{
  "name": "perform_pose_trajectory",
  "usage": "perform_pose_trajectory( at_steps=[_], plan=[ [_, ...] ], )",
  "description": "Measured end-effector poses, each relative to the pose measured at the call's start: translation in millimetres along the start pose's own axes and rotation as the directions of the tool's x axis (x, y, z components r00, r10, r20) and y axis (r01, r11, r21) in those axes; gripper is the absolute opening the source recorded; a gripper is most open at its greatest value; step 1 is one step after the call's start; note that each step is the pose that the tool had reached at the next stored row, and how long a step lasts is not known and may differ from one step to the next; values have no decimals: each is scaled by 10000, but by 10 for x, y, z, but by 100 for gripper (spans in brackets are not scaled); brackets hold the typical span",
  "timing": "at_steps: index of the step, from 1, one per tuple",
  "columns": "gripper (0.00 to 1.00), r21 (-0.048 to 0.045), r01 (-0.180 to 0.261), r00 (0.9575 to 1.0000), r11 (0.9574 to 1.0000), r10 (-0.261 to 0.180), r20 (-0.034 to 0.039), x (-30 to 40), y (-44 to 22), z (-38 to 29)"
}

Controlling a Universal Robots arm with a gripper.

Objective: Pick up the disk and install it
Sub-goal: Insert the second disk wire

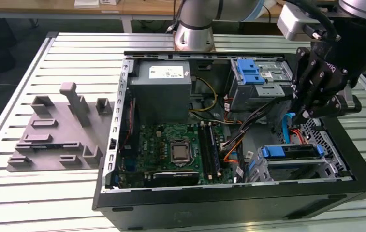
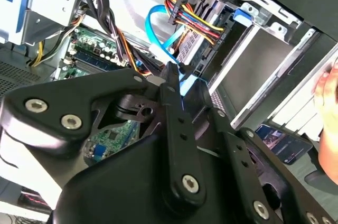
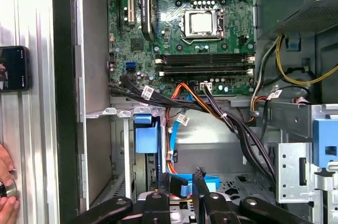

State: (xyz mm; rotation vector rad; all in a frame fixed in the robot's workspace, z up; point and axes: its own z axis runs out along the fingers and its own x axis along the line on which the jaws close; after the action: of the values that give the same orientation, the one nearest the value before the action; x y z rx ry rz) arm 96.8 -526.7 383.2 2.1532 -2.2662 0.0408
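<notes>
Gripper about at the top of the open computer case, fingers nearly together with nothing between them, disk seated in the bay just beside, motherboard beyond

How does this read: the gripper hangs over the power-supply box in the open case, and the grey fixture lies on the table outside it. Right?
Not quite. In the exterior view the gripper hangs over the drive cages, at the view's right, not the power-supply box. The grey fixture does lie on the table outside the case.
</notes>
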Motion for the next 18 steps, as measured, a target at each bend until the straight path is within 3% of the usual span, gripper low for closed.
perform_pose_trajectory(
  at_steps=[5,9,11,15,18],
  plan=[
    [31,20,1,10000,10000,-1,-99,-16,1,65],
    [17,26,1,9999,10000,-1,-172,-22,2,101],
    [17,27,1,9998,10000,-1,-198,-22,2,113],
    [16,28,1,9998,10000,-1,-206,-21,2,121],
    [16,23,-1,9999,10000,2,-108,5,2,125]
  ],
)
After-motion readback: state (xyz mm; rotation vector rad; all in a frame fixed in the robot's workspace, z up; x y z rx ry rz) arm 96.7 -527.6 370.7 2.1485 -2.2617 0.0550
